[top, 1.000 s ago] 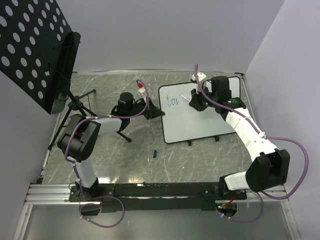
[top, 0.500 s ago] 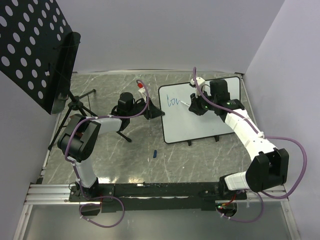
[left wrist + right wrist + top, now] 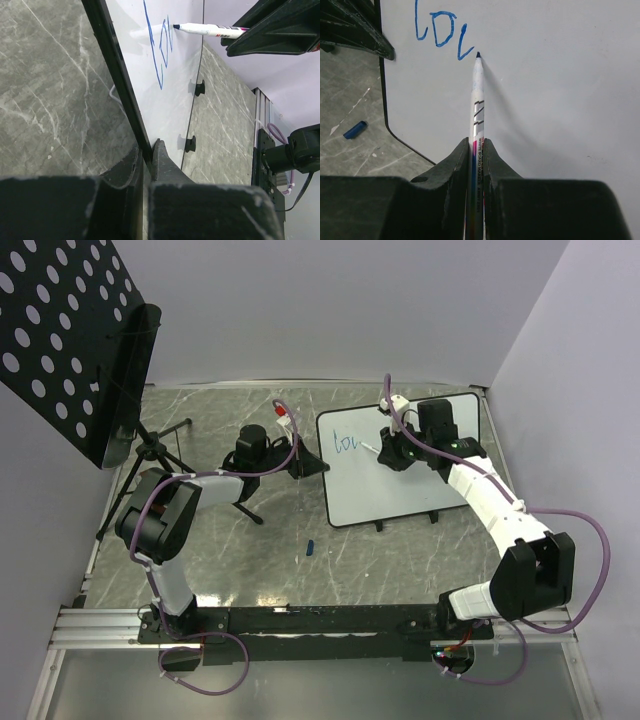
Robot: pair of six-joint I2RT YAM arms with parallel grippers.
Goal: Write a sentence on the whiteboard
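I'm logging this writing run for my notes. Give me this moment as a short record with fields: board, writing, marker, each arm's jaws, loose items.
whiteboard: white, thin black rim
writing: three blue letters, roughly "lov", near the board's left end
marker: tip at the end of the last stroke
right gripper: jaws shut on the marker
left gripper: jaws shut on the whiteboard's rim
small blue cap: loose on the table, off the board

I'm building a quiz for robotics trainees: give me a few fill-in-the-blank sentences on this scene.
The right claw is shut on a ___.
The left claw is shut on the rim of the ___.
The letters' colour is ___.
The loose cap lies on the ___.
Missing: marker, whiteboard, blue, table.
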